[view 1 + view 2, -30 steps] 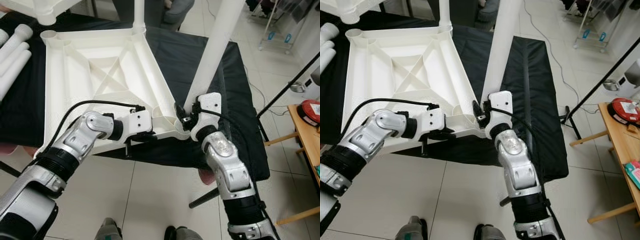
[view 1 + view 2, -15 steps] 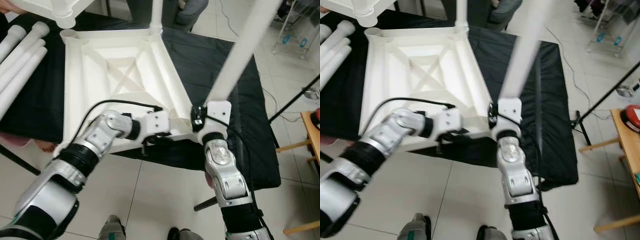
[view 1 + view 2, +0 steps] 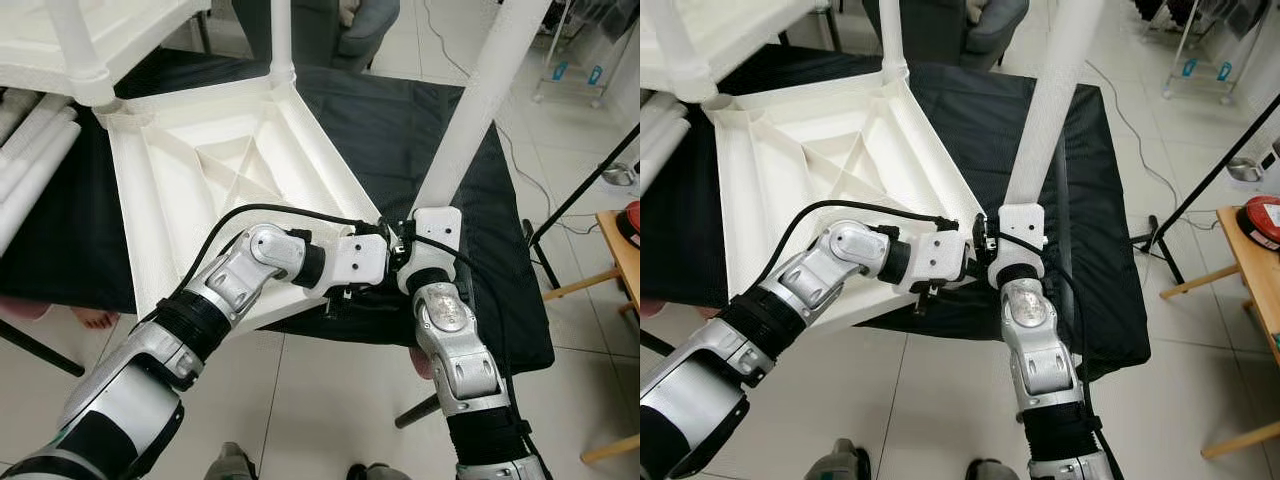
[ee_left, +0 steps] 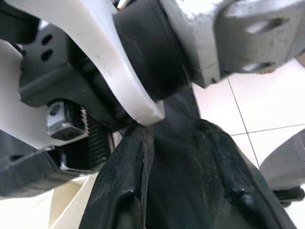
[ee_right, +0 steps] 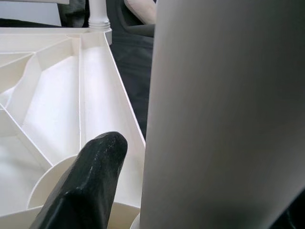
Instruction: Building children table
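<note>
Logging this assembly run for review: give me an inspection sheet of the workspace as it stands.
Surface: black cloth over a low stand.
Job's things: white tabletop lying underside up; white leg standing at its near corner; thinner leg at the far corner.
Clutter: spare white tubes; second white frame.
Grippers: right gripper on the leg; left gripper beside the right wrist.
Cables: black cable over the left arm.
Surroundings: tiled floor, wooden table.

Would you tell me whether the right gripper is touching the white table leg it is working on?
Touching. In the right wrist view the white leg lies flush against the right gripper, with a black finger beside it.
</note>
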Available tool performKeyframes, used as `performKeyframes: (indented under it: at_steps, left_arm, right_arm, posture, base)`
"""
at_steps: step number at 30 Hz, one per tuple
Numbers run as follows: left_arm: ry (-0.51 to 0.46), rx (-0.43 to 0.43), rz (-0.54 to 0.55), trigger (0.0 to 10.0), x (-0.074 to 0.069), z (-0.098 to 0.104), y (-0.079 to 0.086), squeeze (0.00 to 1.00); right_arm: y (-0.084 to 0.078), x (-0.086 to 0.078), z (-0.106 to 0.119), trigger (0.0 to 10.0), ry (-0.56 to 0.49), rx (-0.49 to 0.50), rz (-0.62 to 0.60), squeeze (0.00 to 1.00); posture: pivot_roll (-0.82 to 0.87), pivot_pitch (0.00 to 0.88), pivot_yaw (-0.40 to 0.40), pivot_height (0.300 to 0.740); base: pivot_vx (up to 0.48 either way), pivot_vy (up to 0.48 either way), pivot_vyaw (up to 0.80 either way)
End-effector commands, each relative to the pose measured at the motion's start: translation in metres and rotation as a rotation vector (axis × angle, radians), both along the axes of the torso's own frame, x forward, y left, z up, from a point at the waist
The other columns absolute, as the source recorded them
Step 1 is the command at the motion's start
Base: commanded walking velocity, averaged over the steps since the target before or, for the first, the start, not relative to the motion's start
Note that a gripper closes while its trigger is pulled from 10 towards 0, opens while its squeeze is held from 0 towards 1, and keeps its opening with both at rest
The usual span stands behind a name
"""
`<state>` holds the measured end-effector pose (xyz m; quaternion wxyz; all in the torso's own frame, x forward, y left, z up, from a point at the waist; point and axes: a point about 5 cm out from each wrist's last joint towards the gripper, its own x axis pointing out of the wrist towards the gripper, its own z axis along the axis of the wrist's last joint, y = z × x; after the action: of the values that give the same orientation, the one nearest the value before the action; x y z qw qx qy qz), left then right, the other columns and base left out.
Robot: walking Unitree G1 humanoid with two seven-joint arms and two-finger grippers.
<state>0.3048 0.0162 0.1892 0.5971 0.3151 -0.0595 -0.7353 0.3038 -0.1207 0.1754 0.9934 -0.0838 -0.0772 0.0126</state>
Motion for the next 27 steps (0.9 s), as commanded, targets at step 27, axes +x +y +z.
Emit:
performKeyframes:
  at_steps: [27]
  left_arm:
    - [0.006,0.029,-0.041,10.0,-0.0039,-0.0049,-0.0015,1.0]
  right_arm:
    - [0.0028,0.0002,-0.003,10.0,0.017,0.004,0.011,0.0]
  posture:
    - [0.16,0.182,-0.059,0.74]
  base:
    - [0.0,0.0,0.0]
